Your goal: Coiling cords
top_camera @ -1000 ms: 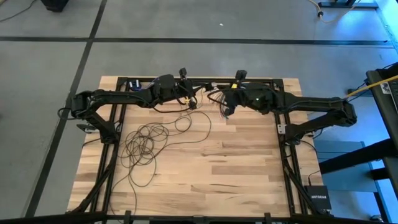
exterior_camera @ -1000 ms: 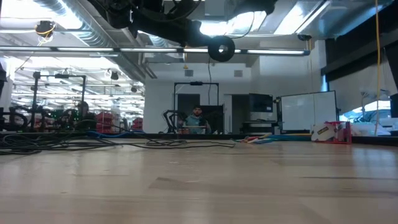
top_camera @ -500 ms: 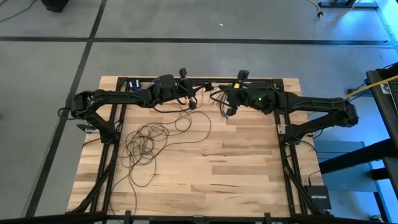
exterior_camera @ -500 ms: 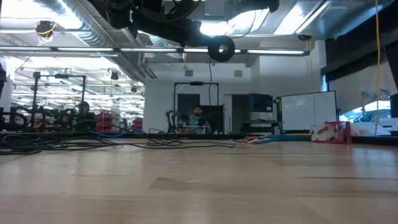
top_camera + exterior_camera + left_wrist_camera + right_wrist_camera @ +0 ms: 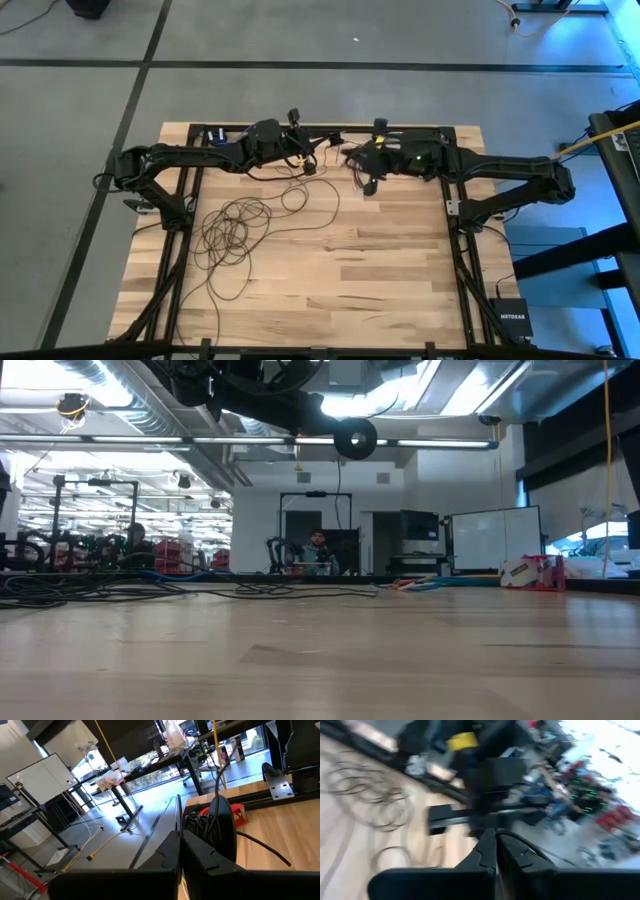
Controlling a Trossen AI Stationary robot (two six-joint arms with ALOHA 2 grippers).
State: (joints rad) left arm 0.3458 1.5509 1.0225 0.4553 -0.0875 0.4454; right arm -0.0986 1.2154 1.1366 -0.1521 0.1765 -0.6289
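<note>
**Cord-coiling task: both arms raised at the far edge, the loose wire lying uncollected.**

Seen from above, the left gripper [image 5: 308, 163] and the right gripper [image 5: 366, 183] hung near each other at upper centre of the frame, each with its fingers pressed together; the left wrist view showed the left fingers [image 5: 172, 851] meeting with no gap. Whether the right pinched a strand of the cords [image 5: 232, 232] could not be told. The wire lay as a tangle of thin dark overlapping loops at centre left of the table [image 5: 400, 270], one strand curving up towards the grippers and another trailing to the lower left. Judged from this, coiling had barely begun; the next move called for gathering the scattered loops into one bundle without snagging them.
</note>
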